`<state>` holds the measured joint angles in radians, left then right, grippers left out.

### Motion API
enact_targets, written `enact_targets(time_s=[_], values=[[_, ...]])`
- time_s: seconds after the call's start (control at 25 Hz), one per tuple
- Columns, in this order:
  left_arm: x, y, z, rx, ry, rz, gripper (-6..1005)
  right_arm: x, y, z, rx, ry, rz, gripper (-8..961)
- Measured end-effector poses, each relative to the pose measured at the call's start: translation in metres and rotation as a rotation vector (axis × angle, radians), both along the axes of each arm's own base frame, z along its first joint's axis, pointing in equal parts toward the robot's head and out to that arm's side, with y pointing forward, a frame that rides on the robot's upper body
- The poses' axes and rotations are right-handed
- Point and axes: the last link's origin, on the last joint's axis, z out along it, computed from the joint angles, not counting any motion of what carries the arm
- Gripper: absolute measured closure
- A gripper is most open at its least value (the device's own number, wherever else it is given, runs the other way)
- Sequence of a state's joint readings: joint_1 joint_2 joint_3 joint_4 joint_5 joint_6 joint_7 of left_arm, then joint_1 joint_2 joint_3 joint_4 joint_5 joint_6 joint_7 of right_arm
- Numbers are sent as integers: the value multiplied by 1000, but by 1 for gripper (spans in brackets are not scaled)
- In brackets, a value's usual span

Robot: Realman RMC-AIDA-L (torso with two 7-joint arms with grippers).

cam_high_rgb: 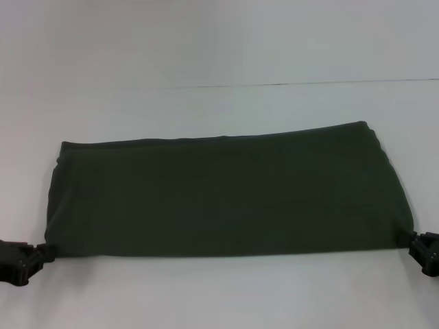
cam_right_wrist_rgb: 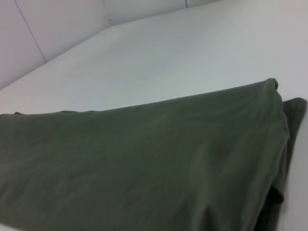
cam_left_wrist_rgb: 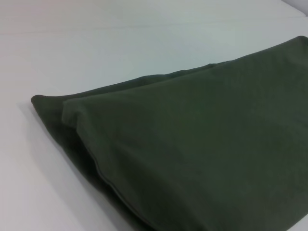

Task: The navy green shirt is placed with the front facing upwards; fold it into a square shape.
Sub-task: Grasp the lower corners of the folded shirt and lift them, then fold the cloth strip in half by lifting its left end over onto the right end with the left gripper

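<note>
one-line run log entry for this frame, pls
shirt: folded into wide band, plain green up | left gripper: at near-left corner | right gripper: at near-right corner | table: white

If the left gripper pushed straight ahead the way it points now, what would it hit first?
The navy green shirt. The left gripper sits at the shirt's near left corner, pointing inward along the near edge, so folded cloth comes first; contact can't be confirmed.

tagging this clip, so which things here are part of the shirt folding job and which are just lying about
Part of the job:
- dark olive-green cotton shirt, folded into a wide band, plain side up
- left gripper, at the band's near left corner
- right gripper, at its near right corner

Just there:
- white table; nothing else lies on it
</note>
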<state>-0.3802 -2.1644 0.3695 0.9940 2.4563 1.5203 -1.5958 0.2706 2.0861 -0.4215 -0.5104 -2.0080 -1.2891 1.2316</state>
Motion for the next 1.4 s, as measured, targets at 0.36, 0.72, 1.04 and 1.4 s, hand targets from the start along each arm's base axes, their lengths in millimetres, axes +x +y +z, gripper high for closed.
enact_targets(time_s=[0.36, 0.72, 1.04, 1.4], values=[[-2, -2, 0, -4, 14, -15, 852, -3, -2, 1, -4, 14, 16, 925], [0, 2, 0, -23, 36, -16, 842, -6, -4, 12, 18, 54, 45, 746], [-7, 6, 11, 65, 31, 29, 833, -5, -2, 17, 40, 49, 47, 548], [-9, 15, 24, 191, -4, 75, 468, 2, -2, 32, 131, 37, 12, 226]])
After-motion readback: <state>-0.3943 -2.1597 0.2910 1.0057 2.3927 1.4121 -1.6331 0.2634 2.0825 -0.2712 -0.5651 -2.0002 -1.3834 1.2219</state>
